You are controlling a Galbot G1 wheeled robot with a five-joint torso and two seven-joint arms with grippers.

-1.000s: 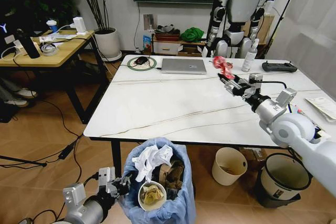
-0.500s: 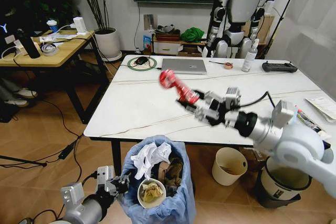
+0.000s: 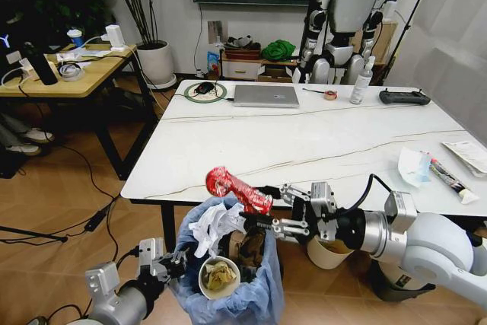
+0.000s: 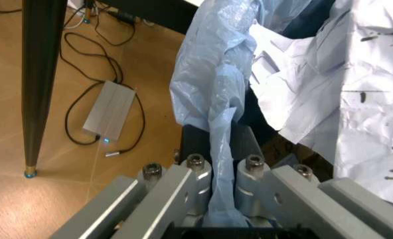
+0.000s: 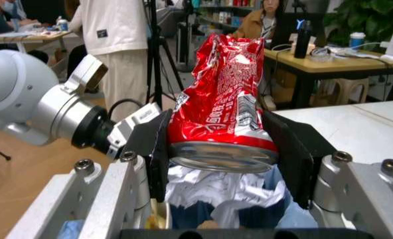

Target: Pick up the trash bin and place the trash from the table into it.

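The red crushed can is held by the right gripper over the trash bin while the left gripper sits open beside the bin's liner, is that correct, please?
Not quite: the left gripper is shut on the trash bin, pinching its blue liner, as the left wrist view shows. The right gripper does hold the red crushed can over the bin.

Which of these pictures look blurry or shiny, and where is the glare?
Head view: sharp, evenly lit, soft sheen on the table. Right wrist view: the crushed red can gleams with bright highlights between the right gripper fingers; the room behind is softer. Left wrist view: the near left gripper is sharp, pinching the trash bin bag; the floor is clear too.
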